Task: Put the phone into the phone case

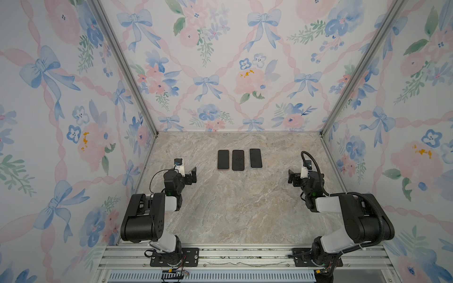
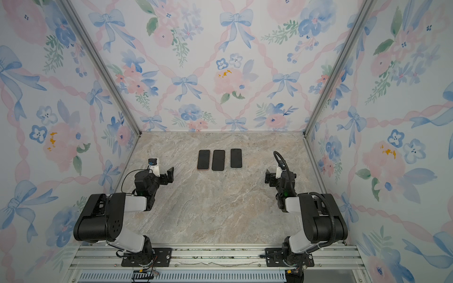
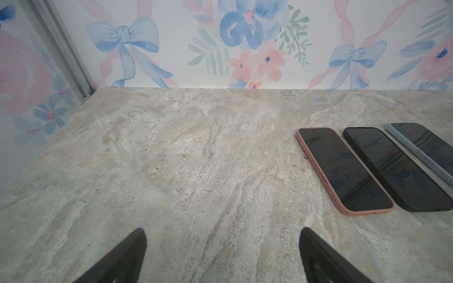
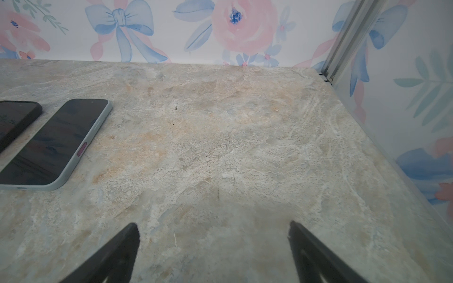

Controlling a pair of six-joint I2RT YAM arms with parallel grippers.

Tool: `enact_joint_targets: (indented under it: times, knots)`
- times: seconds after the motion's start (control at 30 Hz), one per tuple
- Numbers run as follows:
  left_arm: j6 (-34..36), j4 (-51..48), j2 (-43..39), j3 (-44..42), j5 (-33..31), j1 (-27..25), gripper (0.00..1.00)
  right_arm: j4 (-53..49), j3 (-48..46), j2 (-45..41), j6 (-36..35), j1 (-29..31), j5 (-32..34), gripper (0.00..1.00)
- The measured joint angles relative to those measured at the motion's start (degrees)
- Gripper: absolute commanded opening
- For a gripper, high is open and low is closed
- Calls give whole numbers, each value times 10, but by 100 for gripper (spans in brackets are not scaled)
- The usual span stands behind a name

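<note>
rail (image 1: pixel 245 254): aluminium, along the near edge; both arm bases are bolted to it on black plates.
table (image 1: pixel 232 210): marbled beige top, bare between the arms.
left arm (image 1: pixel 147 215): folded low on the left side, wrist pointing inward toward the middle.
right arm (image 1: pixel 355 215): folded low on the right side, mirrored, with a ribbed black cable looping over it.
left gripper (image 1: pixel 194 176): jaws spread wide with nothing between them; in its wrist view only table shows between the two black fingertips. Well apart from the phones.
right gripper (image 1: pixel 291 177): jaws spread wide and likewise holding nothing; well apart from the phones.
pink-rimmed phone (image 1: pixel 223 159): leftmost of a row of three past the grippers, flat, dark screen up, a pink edge all round it.
black phone (image 1: pixel 238 160): middle of the row, just beside the pink one with a narrow gap, flat, all dark. Cannot tell whether it is cased.
grey-rimmed phone (image 1: pixel 255 158): rightmost, set a little farther from the black one, flat, dark screen up, pale grey edge with a pink side button.
back wall (image 1: pixel 220 73): floral paper with blue bows and pink blooms, behind the row.
</note>
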Motion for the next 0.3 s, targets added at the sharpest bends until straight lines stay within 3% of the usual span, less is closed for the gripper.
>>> enact_joint_targets:
  times: [0.3]
  knots:
    - [0, -4, 0, 0, -4, -2, 98, -4, 6, 0, 0, 0, -9, 97]
